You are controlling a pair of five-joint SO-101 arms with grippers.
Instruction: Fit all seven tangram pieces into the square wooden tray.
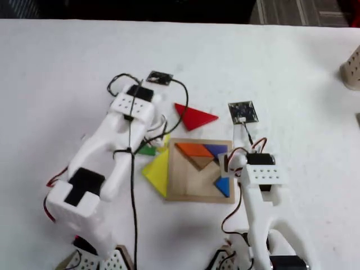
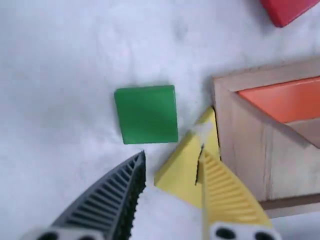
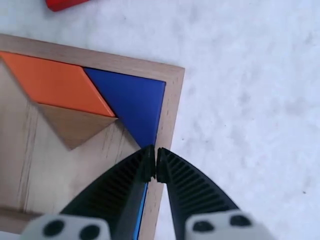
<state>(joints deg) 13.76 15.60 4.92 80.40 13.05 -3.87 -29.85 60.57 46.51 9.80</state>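
The square wooden tray point(image 1: 179, 193) holds an orange parallelogram point(image 1: 193, 149), a dark blue triangle point(image 1: 217, 150), a brown triangle point(image 1: 200, 162) and a lighter blue triangle point(image 1: 223, 185). Outside the tray lie a big yellow triangle point(image 1: 157, 172) against its left rim, a green square point(image 1: 147, 150) and a red triangle point(image 1: 194, 117). My left gripper point(image 2: 172, 155) is open just short of the green square point(image 2: 146, 114), with one finger over the yellow triangle point(image 2: 182, 167). My right gripper point(image 3: 155, 165) is shut above the tray's right rim point(image 3: 170, 115), beside the dark blue triangle point(image 3: 132, 100).
Two small circuit boards point(image 1: 160, 77) point(image 1: 243, 111) with cables lie behind the tray. A beige perforated object point(image 1: 351, 70) stands at the far right edge. The white table has free room to the right and at the back.
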